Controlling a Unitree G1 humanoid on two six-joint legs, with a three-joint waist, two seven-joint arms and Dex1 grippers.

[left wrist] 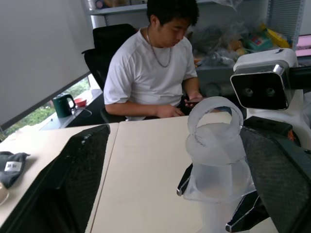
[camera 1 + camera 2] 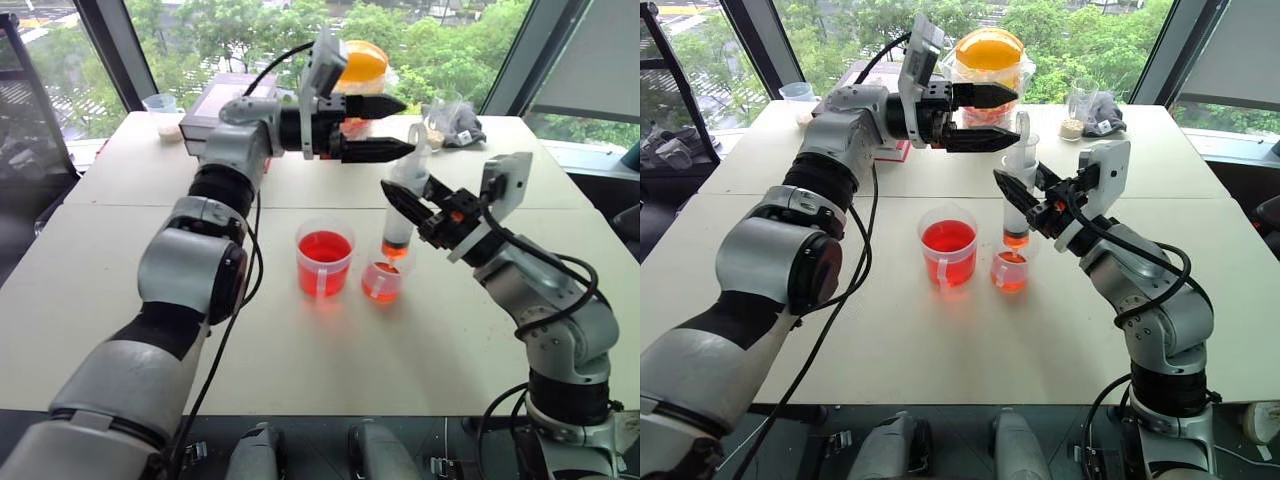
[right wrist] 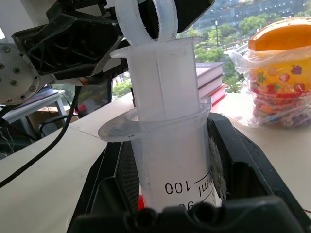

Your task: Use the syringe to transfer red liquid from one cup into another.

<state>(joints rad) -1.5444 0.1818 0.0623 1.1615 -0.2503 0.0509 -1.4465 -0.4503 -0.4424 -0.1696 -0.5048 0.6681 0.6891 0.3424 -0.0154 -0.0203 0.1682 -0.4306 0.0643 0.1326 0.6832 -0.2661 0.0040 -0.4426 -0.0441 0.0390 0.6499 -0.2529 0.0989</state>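
White table (image 2: 120,250): right claw (image 2: 408,210) grips the syringe (image 2: 400,215), hiding part of its barrel; left claw (image 2: 385,128) gapes at the plunger.

A white table (image 2: 840,330) carries two cups (image 2: 948,245) of red liquid, books (image 2: 222,105) and a candy jar (image 2: 989,60)

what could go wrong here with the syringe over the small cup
1. The right gripper holds the syringe upright over the small cup. The open left gripper is at the plunger ring; a push off-axis could tilt the tube and send red liquid onto the table.
2. The small cup already holds red liquid and looks light; a nudge from the tip might tip it.
3. The tall cup stands close beside it and could get knocked.
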